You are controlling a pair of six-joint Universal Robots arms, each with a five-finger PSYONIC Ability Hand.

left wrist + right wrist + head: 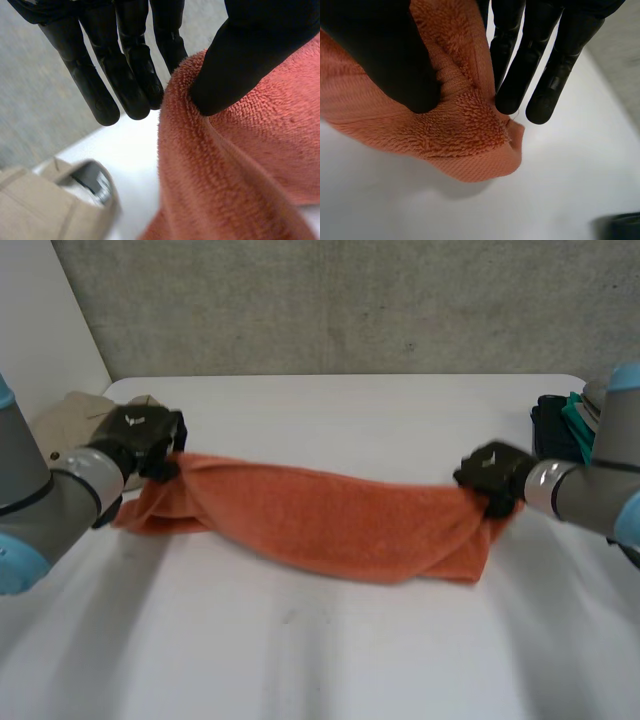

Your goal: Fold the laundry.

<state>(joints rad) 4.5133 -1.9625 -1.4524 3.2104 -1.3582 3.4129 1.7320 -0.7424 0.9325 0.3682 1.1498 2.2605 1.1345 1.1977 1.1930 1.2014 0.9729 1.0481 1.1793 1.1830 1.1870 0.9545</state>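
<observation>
Grey concrete wall (350,300) stands behind the white table (330,670) I am working over. An orange towel (340,525) lies across the middle of the table as a long, loosely folded band, running from one arm to the other. My left hand (140,435) is at the towel's left end, and my right hand (495,472) is at its right end. In the left wrist view the thumb (240,65) presses into the pile of the towel's edge while the straight fingers (130,80) stand on the far side of that edge, so this hand has the towel pinched. In the right wrist view a corner of the towel hangs between the thumb (385,55) and the straight fingers (520,70), just above the table, so this hand is pinching it as well. The left end is lifted clear of the table, but I cannot tell whether the right end is held lower than that. A beige cloth (70,415) sits at the table's far left corner, just beside my left hand. A pile of dark and green clothes (560,425) sits at the right edge, near my right arm.
</observation>
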